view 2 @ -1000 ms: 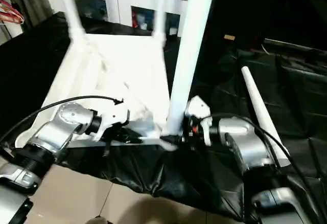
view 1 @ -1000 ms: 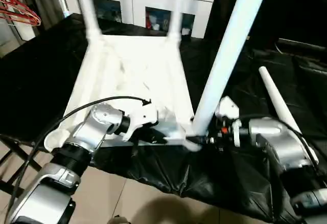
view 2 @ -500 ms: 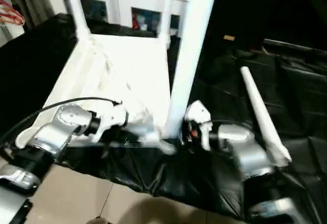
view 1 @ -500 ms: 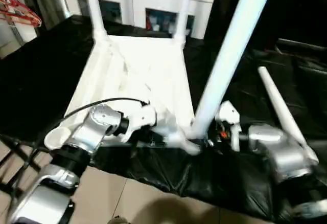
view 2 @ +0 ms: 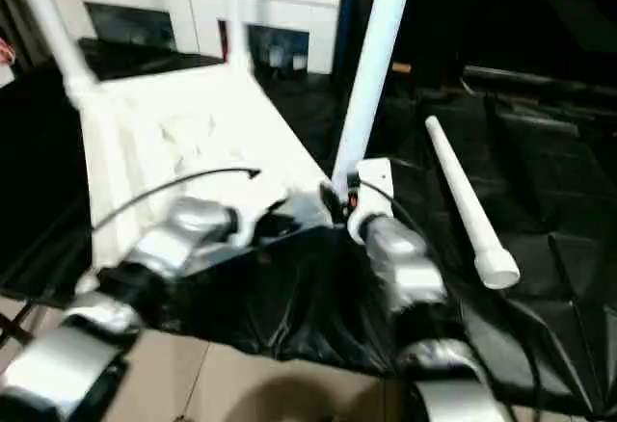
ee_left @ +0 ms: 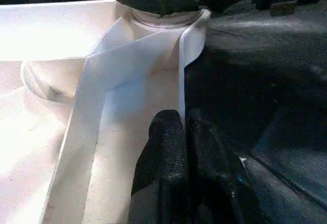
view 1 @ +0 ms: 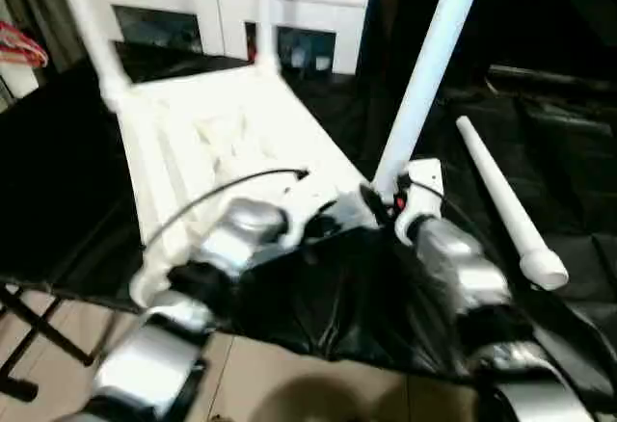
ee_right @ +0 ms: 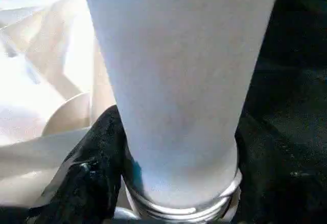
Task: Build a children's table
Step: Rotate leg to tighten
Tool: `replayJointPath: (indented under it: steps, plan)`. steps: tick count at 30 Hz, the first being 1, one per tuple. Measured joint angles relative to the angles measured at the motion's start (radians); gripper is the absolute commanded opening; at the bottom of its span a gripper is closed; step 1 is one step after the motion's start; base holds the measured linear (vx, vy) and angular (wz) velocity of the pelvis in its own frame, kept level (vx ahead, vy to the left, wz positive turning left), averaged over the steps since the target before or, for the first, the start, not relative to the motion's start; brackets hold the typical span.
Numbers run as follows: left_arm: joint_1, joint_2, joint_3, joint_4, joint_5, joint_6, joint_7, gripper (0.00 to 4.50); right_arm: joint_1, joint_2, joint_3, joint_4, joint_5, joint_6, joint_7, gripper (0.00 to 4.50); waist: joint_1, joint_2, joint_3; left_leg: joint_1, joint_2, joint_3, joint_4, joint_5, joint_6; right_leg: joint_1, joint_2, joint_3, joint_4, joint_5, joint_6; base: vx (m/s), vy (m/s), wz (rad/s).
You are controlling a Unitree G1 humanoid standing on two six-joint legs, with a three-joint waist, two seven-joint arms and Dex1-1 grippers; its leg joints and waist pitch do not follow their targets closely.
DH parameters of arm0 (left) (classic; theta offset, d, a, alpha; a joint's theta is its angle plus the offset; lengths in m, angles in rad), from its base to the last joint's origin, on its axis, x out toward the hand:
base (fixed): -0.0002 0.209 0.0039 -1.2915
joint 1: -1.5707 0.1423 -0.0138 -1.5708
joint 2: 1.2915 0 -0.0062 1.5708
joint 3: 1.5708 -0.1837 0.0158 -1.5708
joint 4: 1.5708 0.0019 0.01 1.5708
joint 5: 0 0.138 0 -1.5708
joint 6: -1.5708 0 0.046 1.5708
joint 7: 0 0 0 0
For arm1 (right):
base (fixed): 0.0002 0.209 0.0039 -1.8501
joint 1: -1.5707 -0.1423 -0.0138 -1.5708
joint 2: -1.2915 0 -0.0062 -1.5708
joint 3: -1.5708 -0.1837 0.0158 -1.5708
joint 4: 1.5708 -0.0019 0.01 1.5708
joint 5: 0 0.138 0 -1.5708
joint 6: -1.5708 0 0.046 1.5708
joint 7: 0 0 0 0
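Left eye view, black-draped table [view 1: 540, 335], white cabinet [view 1: 231, 8] behind, left claw [ee_left: 179, 132] closed, right claw [ee_right: 179, 147] gripping table leg [view 1: 429, 65].

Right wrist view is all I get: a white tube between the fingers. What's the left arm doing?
Observer: The left gripper is shut, pinching the tabletop by its rim.
Operator: Besides the held leg, are any others in?
Observer: Yes, the two far legs stand upright at the far corners.
Operator: And the fourth?
Observer: The loose leg lies on the black cloth, to the robot's right.
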Motion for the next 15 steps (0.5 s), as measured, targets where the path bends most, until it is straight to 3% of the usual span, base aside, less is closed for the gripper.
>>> replayJointPath:
  steps: [2,3,5,8,15]
  plan:
    - [0.000,-0.001,-0.001,0.000,0.008,-0.009,0.002,0.00,-0.004,0.001,-0.001,0.013,-0.002,-0.020,-0.001,2.70,0.000,0.001,-0.001,0.000,0.000,0.000,0.000,0.000,0.000,0.000,0.000,0.000,0.000,0.001,0.000,0.000,0.000,0.00]
    - [0.000,-0.002,-0.001,0.000,0.011,-0.014,0.001,0.00,-0.004,0.000,-0.001,0.019,-0.003,-0.031,0.000,3.25,0.000,0.002,-0.001,0.000,0.000,0.000,-0.001,0.000,0.000,0.000,0.000,0.000,0.000,0.001,-0.001,0.000,0.000,0.00]
    - [0.000,0.003,-0.006,0.000,0.013,-0.028,-0.013,0.00,-0.004,-0.001,-0.004,0.021,-0.001,-0.038,0.013,3.25,0.000,0.003,-0.001,0.000,0.000,0.000,-0.001,0.000,0.000,0.000,0.000,0.000,0.000,0.002,-0.001,0.000,0.000,0.00]
    - [0.007,0.027,-0.013,-0.003,0.012,-0.068,-0.067,0.00,-0.002,-0.019,0.000,0.020,0.004,-0.046,0.094,3.68,-0.002,0.004,-0.001,-0.001,0.000,0.000,-0.002,0.000,0.000,-0.001,0.000,0.000,0.000,0.005,-0.006,0.000,0.000,0.00]
    - [0.059,0.117,-0.029,-0.080,-0.013,-0.144,-0.253,0.00,0.059,-0.142,0.110,-0.018,-0.015,-0.085,0.384,3.91,0.014,0.008,0.001,-0.004,0.001,0.002,-0.002,0.000,0.000,-0.003,-0.001,-0.001,-0.002,0.003,-0.005,0.000,0.000,0.00]
